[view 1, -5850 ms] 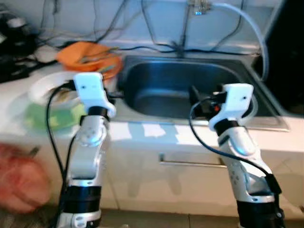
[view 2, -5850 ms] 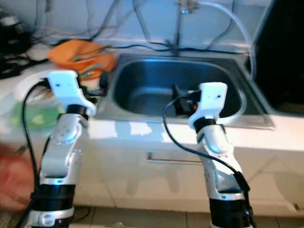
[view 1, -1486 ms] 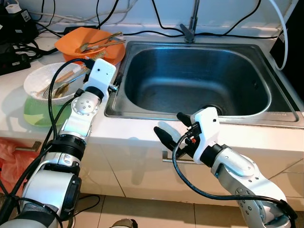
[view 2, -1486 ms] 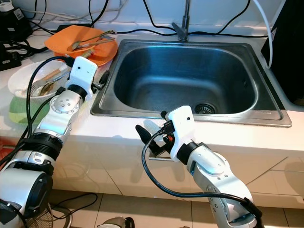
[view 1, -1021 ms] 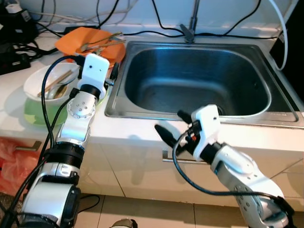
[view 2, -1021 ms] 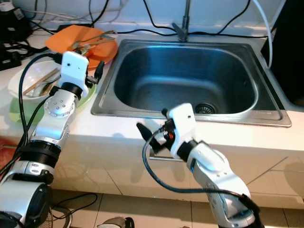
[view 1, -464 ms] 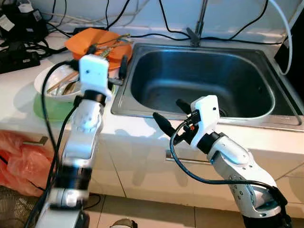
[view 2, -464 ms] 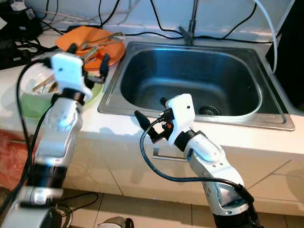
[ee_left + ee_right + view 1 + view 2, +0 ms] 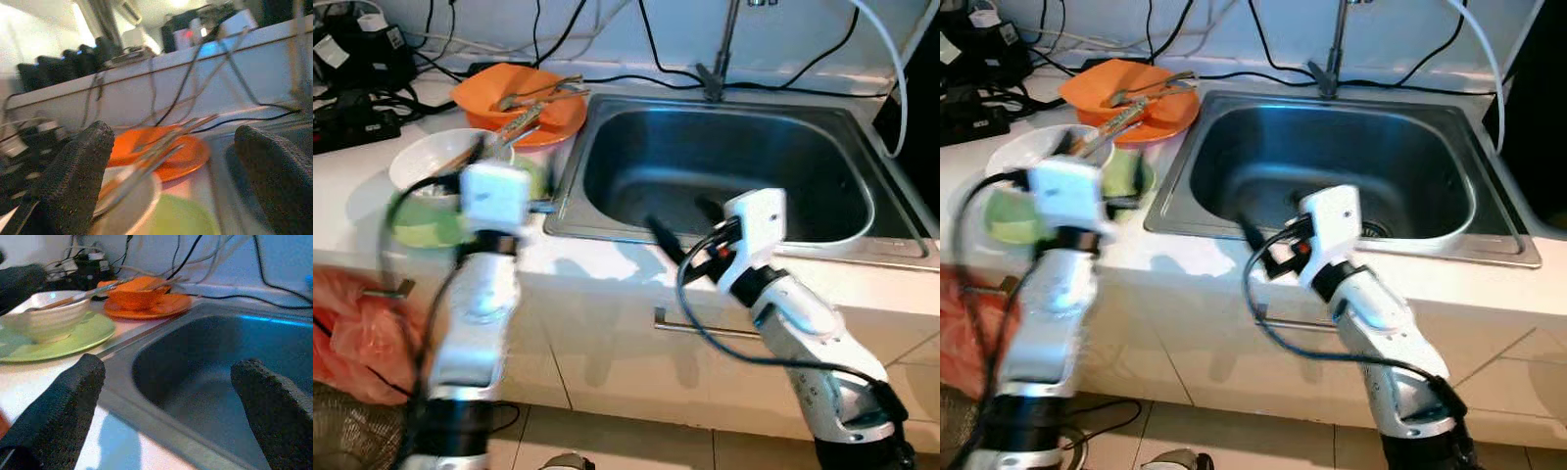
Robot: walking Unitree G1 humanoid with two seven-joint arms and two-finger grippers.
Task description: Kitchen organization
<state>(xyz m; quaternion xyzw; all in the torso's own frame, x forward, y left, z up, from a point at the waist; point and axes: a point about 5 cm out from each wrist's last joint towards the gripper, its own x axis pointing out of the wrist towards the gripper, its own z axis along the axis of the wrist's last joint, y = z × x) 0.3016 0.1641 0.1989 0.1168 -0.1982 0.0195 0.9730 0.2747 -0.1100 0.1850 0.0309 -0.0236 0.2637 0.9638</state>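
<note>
**Both grippers spread and empty, the right at the sink's front edge, the left by the dishes**

Fingers (image 9: 63,416) of the right gripper (image 9: 683,227) stand wide apart with nothing between them, hanging over the front lip of the sink (image 9: 607,211) at the middle of the frame; half a second ago they sat lower, in front of the counter edge. Across the head views the largest thing is the steel sink, its basin dark and its right rim flanked by a black shape at the frame's right edge. Next in size, the white counter (image 9: 352,196) runs to the left, its near-left part hidden behind the left arm, which is smeared with motion blur. The left gripper (image 9: 171,181) also has its fingers (image 9: 78,166) far apart and holds nothing; in the head views its fingers are hard to make out behind the white wrist housing, which has dropped down-frame from where it was half a second back. An orange plate (image 9: 519,103) sits at the upper left, holding an orange bowl (image 9: 139,296) with utensils (image 9: 533,90) lying across it. Below it in the frame a green plate (image 9: 1126,176) carries a white bowl (image 9: 431,166) with chopsticks (image 9: 73,296) across the rim; the arm covers part of both. Black cables (image 9: 372,69) crowd the top left corner, blurred. A tap (image 9: 720,49) rises at the top centre, its head cut off.
</note>
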